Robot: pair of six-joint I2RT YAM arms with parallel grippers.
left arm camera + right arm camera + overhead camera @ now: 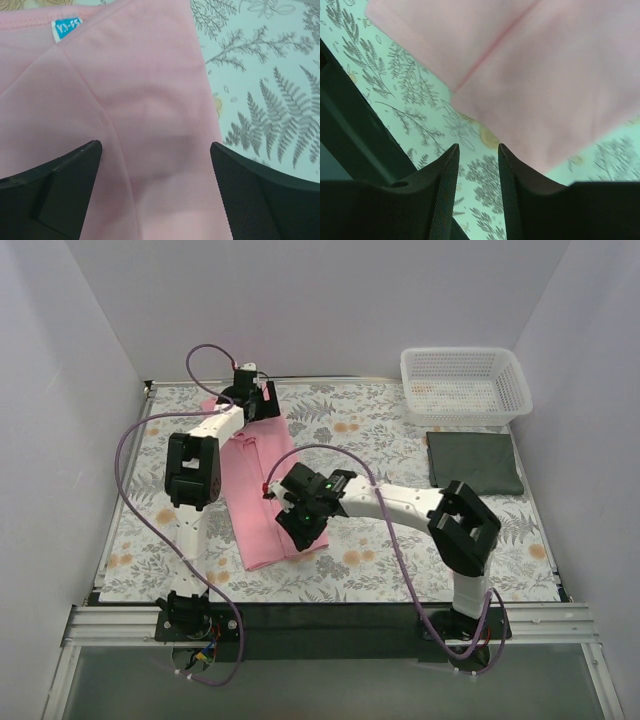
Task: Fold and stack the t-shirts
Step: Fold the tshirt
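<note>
Your right gripper (477,150) sits closest to the lens, jaws parted only a little, with bare floral table cloth (410,85) showing in the gap. It has hold of nothing, and the light pink t-shirt (545,75) lies just beyond its tips. Your left gripper (155,150) hangs over the collar end of that shirt, jaws spread wide and gripping nothing — a blue label (67,27) shows at the neckline. The shirt lies in a long strip left of centre; the dark green t-shirt (475,462) lies folded flat at the right — just in front of the white mesh basket (465,385).
</note>
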